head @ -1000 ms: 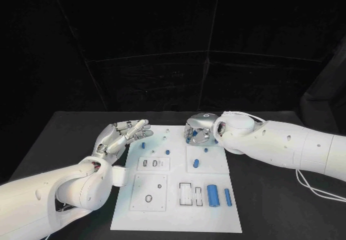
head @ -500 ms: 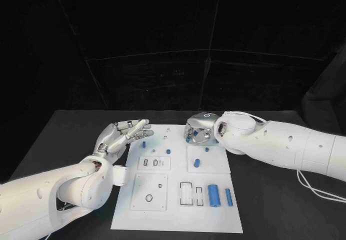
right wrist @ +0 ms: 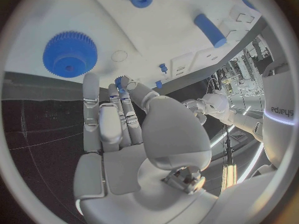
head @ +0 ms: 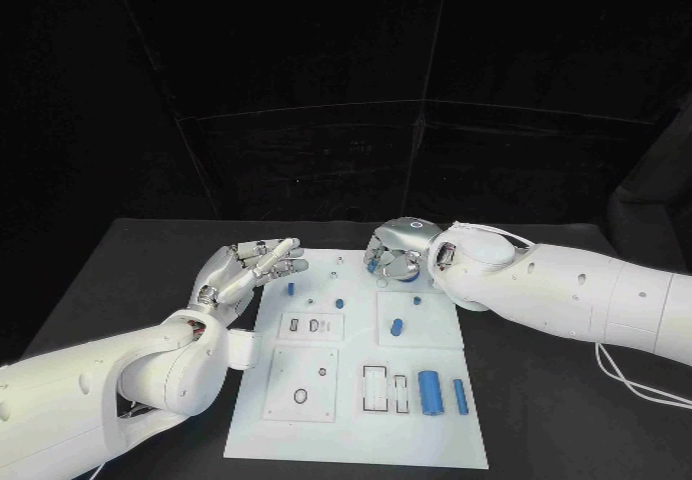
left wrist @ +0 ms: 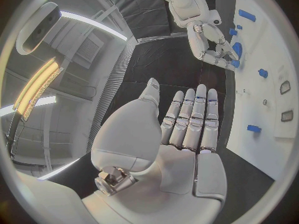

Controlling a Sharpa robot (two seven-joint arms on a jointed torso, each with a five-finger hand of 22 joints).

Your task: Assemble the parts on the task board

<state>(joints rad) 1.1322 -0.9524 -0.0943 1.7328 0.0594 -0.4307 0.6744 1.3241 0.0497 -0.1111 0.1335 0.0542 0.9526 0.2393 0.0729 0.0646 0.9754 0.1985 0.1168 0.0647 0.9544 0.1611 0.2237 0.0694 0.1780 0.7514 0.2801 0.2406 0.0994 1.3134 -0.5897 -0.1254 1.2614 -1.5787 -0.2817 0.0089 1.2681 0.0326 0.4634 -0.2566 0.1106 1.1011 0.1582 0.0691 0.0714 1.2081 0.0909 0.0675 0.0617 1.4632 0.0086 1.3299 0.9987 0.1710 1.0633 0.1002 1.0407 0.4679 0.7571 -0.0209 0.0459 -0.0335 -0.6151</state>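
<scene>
Since a second ago the right hand (head: pixel 400 252) has drawn slightly back toward the far edge of the white board (head: pixel 346 430), fingers (right wrist: pixel 122 82) pinching a small blue part (right wrist: pixel 118 80). Beside it a blue gear (right wrist: pixel 70 54) lies on the board. The left hand (head: pixel 248 270) hovers at the board's left edge, fingers straight and together, empty. Placement seems next.

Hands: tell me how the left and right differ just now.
The left hand is held beside the board's left edge, while the right hand hangs over its far end. The left hand's fingers lie straight and together, holding nothing; the right hand's fingers curl down by a small blue part. Both are silver, on white arms.
</scene>
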